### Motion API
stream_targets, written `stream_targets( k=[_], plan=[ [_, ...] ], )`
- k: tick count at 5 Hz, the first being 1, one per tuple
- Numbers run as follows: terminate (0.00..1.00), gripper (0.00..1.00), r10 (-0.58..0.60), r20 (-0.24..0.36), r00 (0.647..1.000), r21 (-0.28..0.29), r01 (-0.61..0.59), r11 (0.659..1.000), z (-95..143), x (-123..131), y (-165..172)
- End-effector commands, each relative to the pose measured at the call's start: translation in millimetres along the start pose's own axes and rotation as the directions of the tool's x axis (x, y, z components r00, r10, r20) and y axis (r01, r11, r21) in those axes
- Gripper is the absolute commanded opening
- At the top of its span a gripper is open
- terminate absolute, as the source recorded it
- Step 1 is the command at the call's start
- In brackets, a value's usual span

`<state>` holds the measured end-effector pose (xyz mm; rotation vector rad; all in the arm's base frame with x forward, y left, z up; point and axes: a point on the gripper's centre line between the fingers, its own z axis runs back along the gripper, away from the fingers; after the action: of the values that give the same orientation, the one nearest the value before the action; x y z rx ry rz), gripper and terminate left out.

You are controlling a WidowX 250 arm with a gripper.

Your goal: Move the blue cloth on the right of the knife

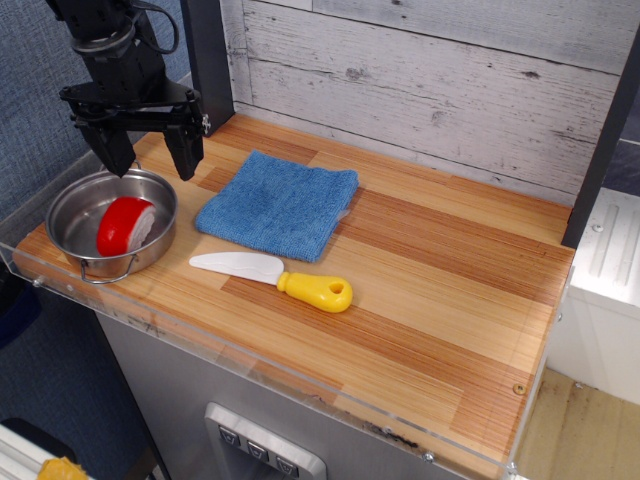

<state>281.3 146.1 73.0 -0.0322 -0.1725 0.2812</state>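
Observation:
The blue cloth point(280, 204) lies flat on the wooden counter, behind the knife. The knife point(272, 277) lies in front of the cloth, white blade to the left, yellow handle to the right. My gripper point(152, 155) hangs at the far left, above the rim of a metal bowl, left of the cloth and apart from it. Its two black fingers are spread wide with nothing between them.
A metal bowl point(75, 200) with a red and white object point(125, 226) in it stands at the left edge. A whitewashed plank wall runs behind the counter. A black post point(212, 60) stands behind the gripper and another point(600, 140) at the right.

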Motion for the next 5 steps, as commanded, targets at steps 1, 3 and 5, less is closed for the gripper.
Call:
stream_targets(
  k=[1,3,5],
  plan=[
    [0.00,1.00,0.000,0.000,1.000,0.000,0.000,1.000,0.0,0.0,0.0],
    [0.00,1.00,-0.050,0.030,0.998,0.012,0.050,0.999,11.1,23.5,-38.8],
    [0.00,1.00,-0.121,0.048,0.992,0.029,0.119,0.992,-19.7,33.0,-79.9]
  ],
)
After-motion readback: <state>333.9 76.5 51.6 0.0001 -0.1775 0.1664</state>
